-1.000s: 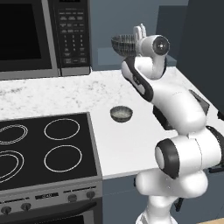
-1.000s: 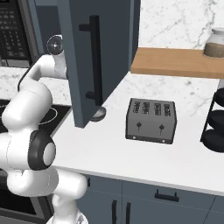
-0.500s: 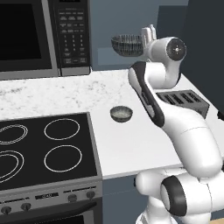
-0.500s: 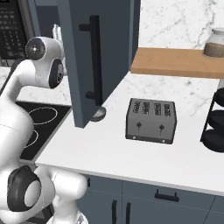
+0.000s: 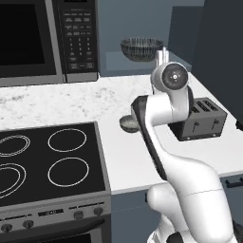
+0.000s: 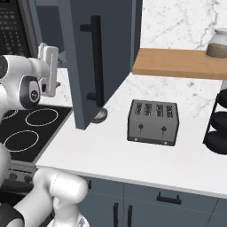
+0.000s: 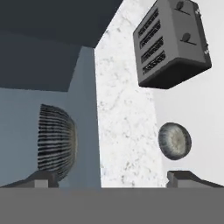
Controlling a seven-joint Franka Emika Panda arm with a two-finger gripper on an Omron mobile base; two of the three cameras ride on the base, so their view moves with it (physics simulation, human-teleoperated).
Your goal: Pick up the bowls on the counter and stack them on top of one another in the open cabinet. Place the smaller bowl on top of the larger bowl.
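Note:
The larger bowl [image 5: 141, 49] rests upright on the shelf of the open cabinet [image 5: 113, 62], free of my fingers. In the hand view the larger bowl [image 7: 55, 142] lies just beyond my left fingertip [image 7: 41, 176]. My gripper [image 7: 111, 178] is open, jaws wide apart with nothing between them. In the left base view my gripper [image 5: 162, 54] hangs just right of that bowl, at the shelf's front edge. The smaller bowl [image 5: 128, 123] stands on the white counter [image 5: 118, 156] below, partly behind my arm; the smaller bowl [image 7: 174, 141] shows its pale inside.
A dark toaster [image 5: 201, 118] stands on the counter to the right of the small bowl. The open cabinet door [image 6: 88, 62] hangs over the counter. The microwave [image 5: 47, 38] sits left of the cabinet, the black stovetop [image 5: 47, 161] at front left.
The larger bowl, already on the cabinet shelf before, still rests there. My gripper has let go of it and the wrist has dropped back and lower.

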